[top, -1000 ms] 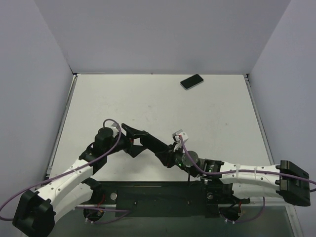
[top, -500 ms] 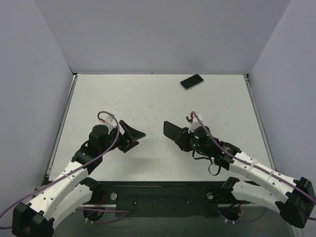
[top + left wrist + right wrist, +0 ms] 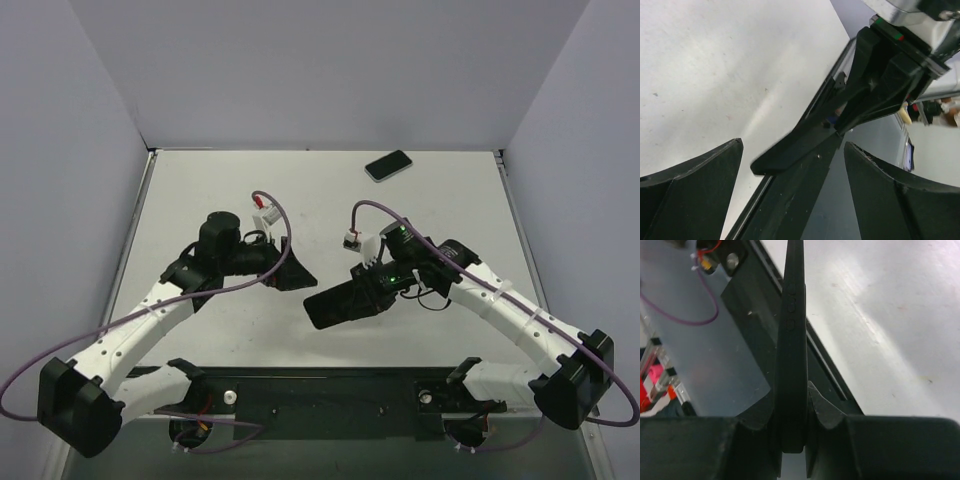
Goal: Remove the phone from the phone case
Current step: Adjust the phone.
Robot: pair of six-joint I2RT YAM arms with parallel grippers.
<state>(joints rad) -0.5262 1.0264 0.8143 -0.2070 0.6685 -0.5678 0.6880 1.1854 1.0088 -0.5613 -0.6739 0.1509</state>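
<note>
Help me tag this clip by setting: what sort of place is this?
Probably a lab robot test cell: a white table boxed in by plain grey walls, a left arm and right arm bolted at its near edge, the right claw gripping a black phone case.

The phone case (image 3: 343, 303) is held between the fingers of the right gripper (image 3: 378, 283), over the near middle of the table (image 3: 200, 190); the left gripper (image 3: 296, 274) is set just to its left; the phone (image 3: 388, 165) is laid at the far edge, right of centre
</note>
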